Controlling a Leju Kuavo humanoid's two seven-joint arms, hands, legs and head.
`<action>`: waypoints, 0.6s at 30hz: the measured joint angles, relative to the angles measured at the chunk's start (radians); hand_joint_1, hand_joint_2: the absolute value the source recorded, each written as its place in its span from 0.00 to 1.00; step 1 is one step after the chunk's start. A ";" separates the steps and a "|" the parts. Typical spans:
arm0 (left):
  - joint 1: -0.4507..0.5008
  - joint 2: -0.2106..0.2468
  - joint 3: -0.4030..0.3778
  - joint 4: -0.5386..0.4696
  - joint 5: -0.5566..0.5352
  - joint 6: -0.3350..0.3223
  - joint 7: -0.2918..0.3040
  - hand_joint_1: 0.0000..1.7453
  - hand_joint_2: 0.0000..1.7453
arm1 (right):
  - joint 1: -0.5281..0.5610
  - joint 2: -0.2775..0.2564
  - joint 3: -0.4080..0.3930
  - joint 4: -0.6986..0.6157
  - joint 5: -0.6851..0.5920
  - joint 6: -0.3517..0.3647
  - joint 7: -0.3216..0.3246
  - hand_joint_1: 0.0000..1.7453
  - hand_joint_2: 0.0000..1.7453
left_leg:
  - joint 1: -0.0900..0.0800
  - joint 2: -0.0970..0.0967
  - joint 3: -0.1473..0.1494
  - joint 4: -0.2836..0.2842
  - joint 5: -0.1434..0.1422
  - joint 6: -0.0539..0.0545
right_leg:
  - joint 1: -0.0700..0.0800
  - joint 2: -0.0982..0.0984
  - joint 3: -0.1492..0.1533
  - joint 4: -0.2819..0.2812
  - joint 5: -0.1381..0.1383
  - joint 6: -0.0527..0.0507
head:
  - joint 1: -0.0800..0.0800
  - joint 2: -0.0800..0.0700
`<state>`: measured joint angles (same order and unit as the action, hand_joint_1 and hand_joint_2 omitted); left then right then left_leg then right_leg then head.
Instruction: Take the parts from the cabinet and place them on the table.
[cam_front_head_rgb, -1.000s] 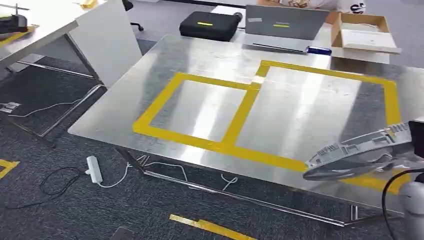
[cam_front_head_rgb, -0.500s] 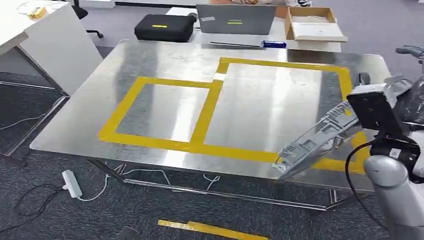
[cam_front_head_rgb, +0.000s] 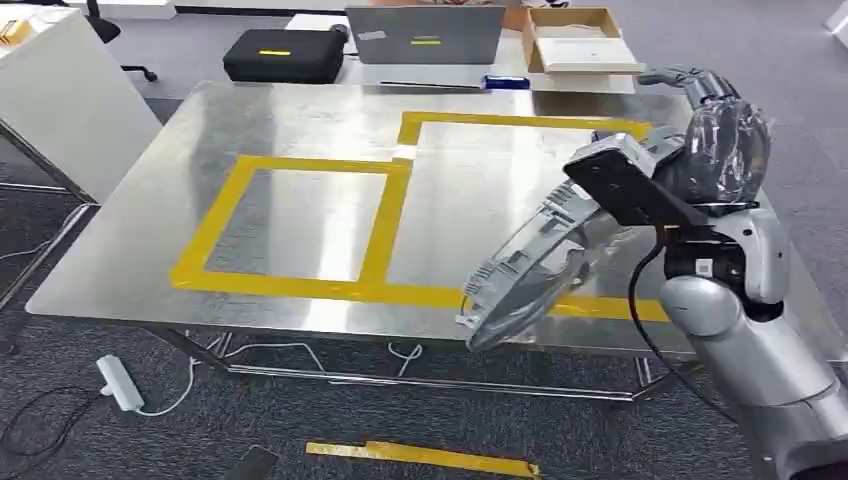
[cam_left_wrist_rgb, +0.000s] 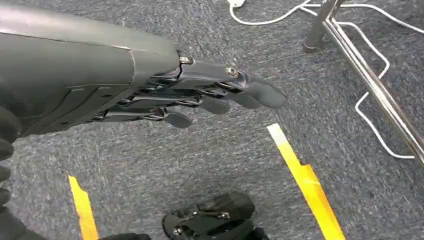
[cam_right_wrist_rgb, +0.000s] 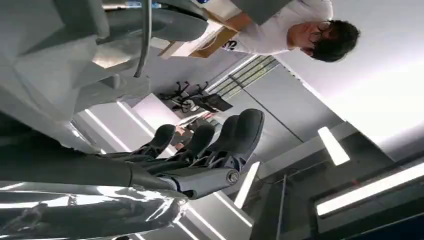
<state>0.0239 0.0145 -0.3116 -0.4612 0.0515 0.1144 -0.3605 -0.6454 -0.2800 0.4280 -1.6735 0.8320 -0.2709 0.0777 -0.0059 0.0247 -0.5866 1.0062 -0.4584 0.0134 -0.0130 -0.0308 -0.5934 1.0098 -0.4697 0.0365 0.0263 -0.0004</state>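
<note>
A long curved grey plastic part (cam_front_head_rgb: 528, 265) hangs tilted over the front right edge of the steel table (cam_front_head_rgb: 300, 110), low end toward the floor. My right hand (cam_front_head_rgb: 718, 140), raised above the table's right side, holds its upper end behind the black wrist camera box. In the right wrist view the dark fingers (cam_right_wrist_rgb: 212, 142) stretch out beside the grey part (cam_right_wrist_rgb: 75, 55). Yellow tape (cam_front_head_rgb: 385, 225) marks two rectangles on the tabletop. My left hand (cam_left_wrist_rgb: 200, 95) hangs over the carpet with straight fingers and nothing in it.
At the table's far edge sit a black case (cam_front_head_rgb: 283, 52), a laptop (cam_front_head_rgb: 425, 35) and a cardboard box (cam_front_head_rgb: 575, 40), with a person (cam_right_wrist_rgb: 300, 30) behind. A white desk (cam_front_head_rgb: 50, 90) stands left. A power strip (cam_front_head_rgb: 120, 383), cables and a yellow tape strip (cam_front_head_rgb: 420, 458) lie on the floor.
The camera has turned, so the table sits further left in the picture. My right arm has risen into view with the part, which now tilts much more steeply.
</note>
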 joint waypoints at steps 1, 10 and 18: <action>0.001 0.000 -0.002 0.000 0.000 0.000 0.000 0.00 1.00 | -0.003 0.002 0.005 0.005 -0.002 0.006 0.005 0.46 1.00 | 0.000 0.002 0.000 -0.001 0.003 -0.005 | 0.001 0.001 -0.004 0.002 0.000 -0.004 | -0.002 0.000; -0.004 0.006 -0.038 0.000 0.016 -0.011 0.018 0.00 1.00 | -0.137 0.077 0.092 0.094 -0.067 0.105 0.075 0.46 1.00 | 0.010 -0.014 -0.142 0.303 -0.128 -0.033 | 0.000 0.030 -0.008 -0.001 0.010 -0.037 | -0.007 0.000; -0.017 0.010 -0.064 0.000 0.030 -0.014 0.024 0.00 1.00 | -0.206 0.120 0.150 0.147 -0.096 0.127 0.087 0.46 1.00 | 0.004 -0.027 -0.015 0.006 0.004 -0.001 | 0.009 0.040 -0.018 -0.005 0.020 -0.015 | -0.008 0.000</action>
<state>0.0069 0.0240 -0.3761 -0.4612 0.0816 0.1007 -0.3361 -0.8516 -0.1602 0.5779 -1.5263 0.7359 -0.1442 0.1644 -0.0017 -0.0027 -0.6014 1.0118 -0.4549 0.0121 -0.0040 0.0087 -0.6113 1.0050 -0.4495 0.0211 0.0187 -0.0004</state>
